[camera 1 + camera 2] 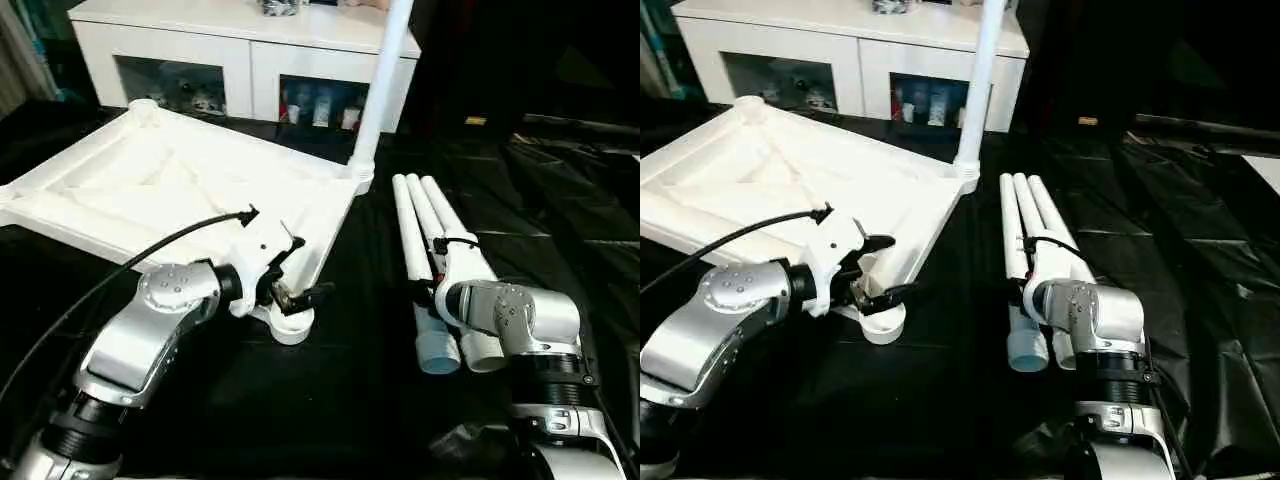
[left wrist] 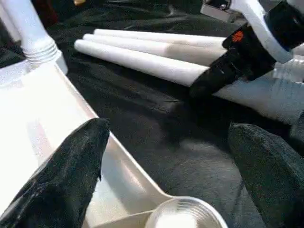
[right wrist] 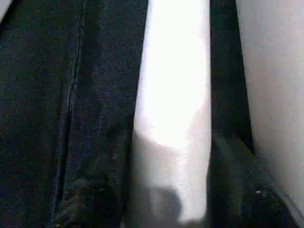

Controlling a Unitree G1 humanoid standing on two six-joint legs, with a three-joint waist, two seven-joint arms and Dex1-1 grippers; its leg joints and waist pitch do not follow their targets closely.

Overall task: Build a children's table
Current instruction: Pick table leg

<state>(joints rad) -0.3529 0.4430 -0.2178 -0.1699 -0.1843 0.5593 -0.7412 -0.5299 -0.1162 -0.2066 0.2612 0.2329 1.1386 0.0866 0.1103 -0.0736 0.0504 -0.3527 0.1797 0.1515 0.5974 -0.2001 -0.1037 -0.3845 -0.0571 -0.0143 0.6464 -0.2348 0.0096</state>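
Three loose legs point(image 1: 432, 225) lying side by side on black sheet point(image 1: 560, 220), long axes running away from robot, thick ends toward it. Right gripper point(image 2: 209, 80) sitting directly over them, far nearer than left. Right wrist view: black fingers point(image 3: 237, 180) flanking one leg, closing; firm grip not yet evident.

Left gripper point(image 1: 290, 285) hanging wide open, empty, straddling near corner socket point(image 1: 290, 322) of upturned tabletop point(image 1: 150, 185).

One leg point(image 1: 380, 90) already standing in far corner socket. White cabinet point(image 1: 250, 45) behind; room around legs free.

Bright overhead light blows out the white tabletop point(image 1: 150, 180), its ribs nearly lost in glare; the black sheet point(image 1: 560, 200) shines, and close-up legs point(image 3: 173, 95) blur.
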